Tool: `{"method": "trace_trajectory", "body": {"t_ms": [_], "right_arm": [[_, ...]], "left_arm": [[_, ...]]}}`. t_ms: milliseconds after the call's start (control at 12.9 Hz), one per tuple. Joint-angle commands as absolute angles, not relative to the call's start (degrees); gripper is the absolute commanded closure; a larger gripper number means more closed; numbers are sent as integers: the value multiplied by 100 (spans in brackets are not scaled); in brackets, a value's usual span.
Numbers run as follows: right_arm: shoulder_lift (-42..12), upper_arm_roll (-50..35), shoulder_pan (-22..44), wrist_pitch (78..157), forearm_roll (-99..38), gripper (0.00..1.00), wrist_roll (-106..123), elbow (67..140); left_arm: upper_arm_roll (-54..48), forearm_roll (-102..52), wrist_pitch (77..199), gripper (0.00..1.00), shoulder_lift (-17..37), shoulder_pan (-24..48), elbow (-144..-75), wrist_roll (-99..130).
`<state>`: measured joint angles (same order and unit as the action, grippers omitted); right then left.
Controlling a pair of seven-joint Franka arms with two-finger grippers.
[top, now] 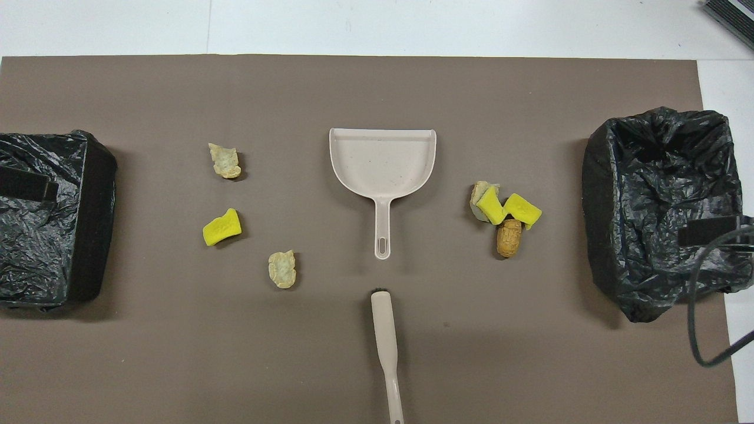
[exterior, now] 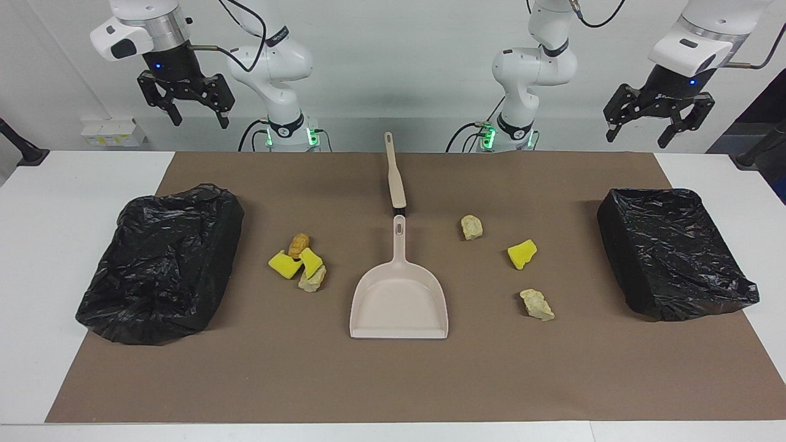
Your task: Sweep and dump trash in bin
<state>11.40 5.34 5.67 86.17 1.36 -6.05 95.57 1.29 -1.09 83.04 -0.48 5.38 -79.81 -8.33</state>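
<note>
Trash lies on the brown mat in two groups. Toward the right arm's end, a brown lump (exterior: 298, 244) (top: 509, 237), two yellow sponge pieces (exterior: 284, 264) (top: 523, 209) and a beige chunk (exterior: 313, 279) touch each other. Toward the left arm's end, a beige chunk (exterior: 471, 226) (top: 283, 269), a yellow piece (exterior: 522, 253) (top: 221, 228) and another beige chunk (exterior: 537, 304) (top: 224, 161) lie apart. A bin lined with a black bag stands at each end (exterior: 163, 264) (exterior: 672, 252). My right gripper (exterior: 201, 120) and left gripper (exterior: 638, 140) hang open and empty, high over the bins.
A beige dustpan (exterior: 399, 294) (top: 383, 159) lies mid-mat, its handle pointing toward the robots. A beige-handled brush (exterior: 396, 178) (top: 384, 330) lies in line with it, nearer to the robots. White table shows around the mat (exterior: 393, 380). A black cable (top: 701, 306) hangs by the right arm's bin (top: 660, 206).
</note>
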Motion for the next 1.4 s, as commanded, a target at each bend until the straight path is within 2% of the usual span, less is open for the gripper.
{"method": "trace_trajectory", "body": {"t_ms": [0,855,1166,1322], "right_arm": [[1151,589,518,8631,88,0,-404,9571],[1186,571,536,8640,79,0,-413,9668],[1204,571,536,8622,79,0,-404,9677],[1222,571,536,8622,79,0,-404,9720]], "left_arm": [[97,-106,8262,0,-79,501,-7971,-809],[27,-167,8253,0,-193,589,-8164,-765],[9,-167,8341,0,-509,852,-8638,-782],[9,-167,8481,0,-886,1159,-9216,-782]]}}
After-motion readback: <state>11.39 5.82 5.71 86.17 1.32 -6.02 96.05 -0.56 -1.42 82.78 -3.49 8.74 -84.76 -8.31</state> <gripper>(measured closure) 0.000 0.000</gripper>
